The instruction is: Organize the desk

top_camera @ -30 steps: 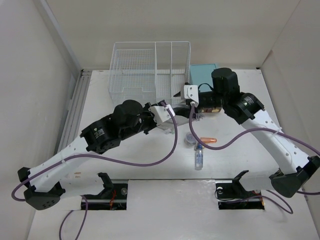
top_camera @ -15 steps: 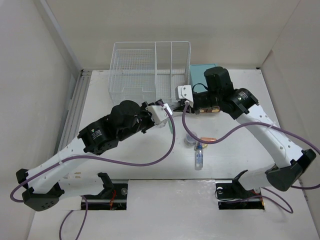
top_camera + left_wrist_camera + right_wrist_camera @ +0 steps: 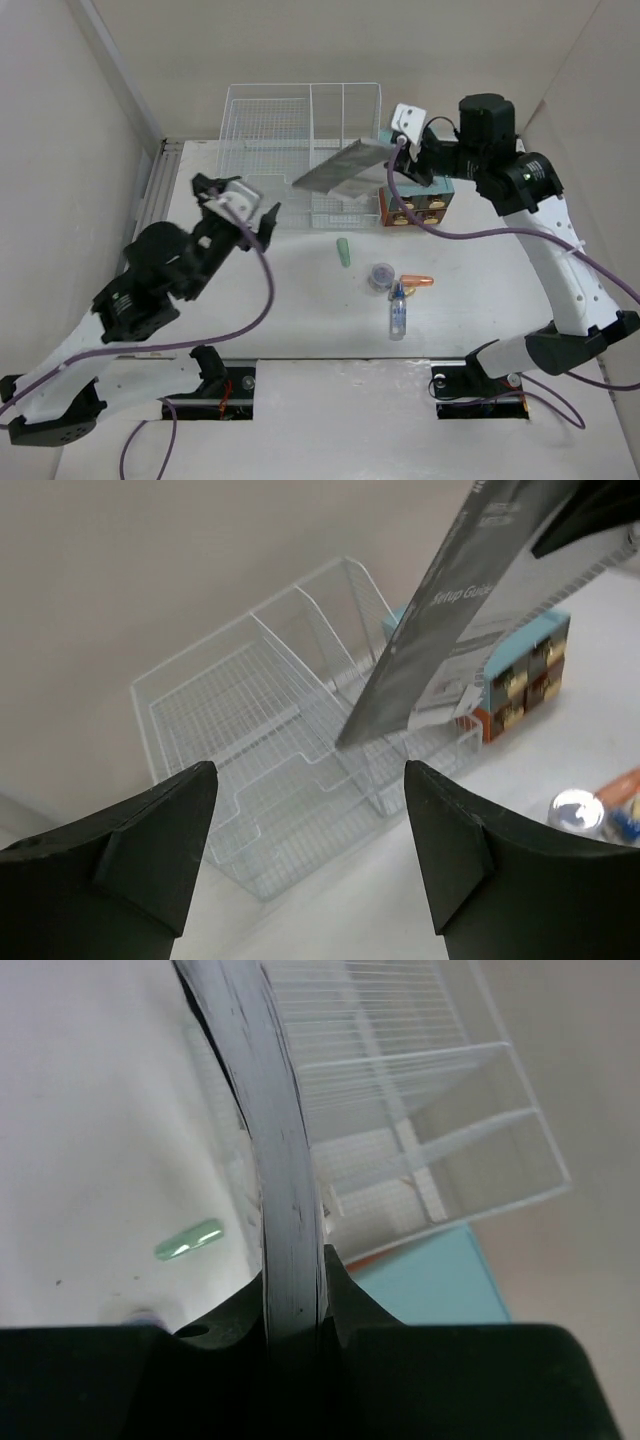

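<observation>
A: Where does the booklet sit against the wire rack?

B: Up in the air over the rack's narrow right-hand slots, clear of the tabletop. The right claw pinches it at its 2 o'clock end. Its long axis runs down toward 8 o'clock, with the free end tilted lower.

A: So the rack lies which way from that claw?

B: Toward 9 o'clock and below it. The left arm looks the nearer one, the right reared high with the elbow up and the wrist reaching across above the teal drawer box. I judge the next move needs the booklet turned more upright so its edge lines up with a slot. As it hangs, it lies slantwise across the dividers.

A: And the left claw?

B: Spread wide with nothing between the fingers, off at 8 o'clock from the rack. It points toward 1 o'clock and looks into the rack.

A: The tabletop itself?

B: It spreads flat beneath both arms. A green stick, a small round cap, an orange piece and a little bottle lie loose near its middle.
</observation>
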Controlling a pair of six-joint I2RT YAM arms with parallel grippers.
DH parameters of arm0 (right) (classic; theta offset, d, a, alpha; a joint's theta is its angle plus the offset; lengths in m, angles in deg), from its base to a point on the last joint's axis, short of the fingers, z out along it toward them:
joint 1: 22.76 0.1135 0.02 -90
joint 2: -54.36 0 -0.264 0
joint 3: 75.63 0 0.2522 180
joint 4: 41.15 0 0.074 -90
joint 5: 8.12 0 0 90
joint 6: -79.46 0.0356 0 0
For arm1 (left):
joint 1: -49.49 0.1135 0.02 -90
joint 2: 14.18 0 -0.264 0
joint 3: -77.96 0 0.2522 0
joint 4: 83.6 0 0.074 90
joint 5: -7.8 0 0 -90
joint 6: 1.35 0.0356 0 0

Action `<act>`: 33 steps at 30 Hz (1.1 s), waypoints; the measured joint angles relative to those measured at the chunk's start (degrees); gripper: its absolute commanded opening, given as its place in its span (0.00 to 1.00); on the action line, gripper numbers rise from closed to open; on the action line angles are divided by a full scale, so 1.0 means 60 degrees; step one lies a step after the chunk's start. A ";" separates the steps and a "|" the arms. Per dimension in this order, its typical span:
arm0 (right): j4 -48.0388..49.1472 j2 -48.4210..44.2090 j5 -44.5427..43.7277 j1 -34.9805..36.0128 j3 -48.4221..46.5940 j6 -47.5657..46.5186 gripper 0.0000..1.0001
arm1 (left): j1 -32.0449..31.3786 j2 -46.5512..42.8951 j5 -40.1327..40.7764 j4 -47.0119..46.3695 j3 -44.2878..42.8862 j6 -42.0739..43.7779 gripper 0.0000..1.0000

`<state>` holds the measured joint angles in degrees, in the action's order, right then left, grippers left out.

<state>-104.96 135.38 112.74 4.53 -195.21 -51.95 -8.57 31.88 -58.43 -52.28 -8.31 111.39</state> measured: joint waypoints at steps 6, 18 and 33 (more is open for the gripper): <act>0.0543 0.0044 -0.1508 -0.0368 -0.0801 0.1206 0.00 | 0.0000 -0.1836 0.0586 -0.0488 0.0000 -0.0805 0.74; 0.1920 0.1745 -0.5756 -0.0106 -0.1464 0.4615 0.00 | 0.0000 -0.3351 0.0514 -0.0262 0.1818 -0.2419 0.74; 0.2051 0.3508 -0.8929 0.0404 -0.2881 0.7566 0.00 | 0.0000 -0.3643 0.0448 -0.0087 0.2656 -0.2776 0.74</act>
<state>-92.65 156.42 59.16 6.95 -212.50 -6.56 -8.57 10.03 -55.74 -52.80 7.62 94.74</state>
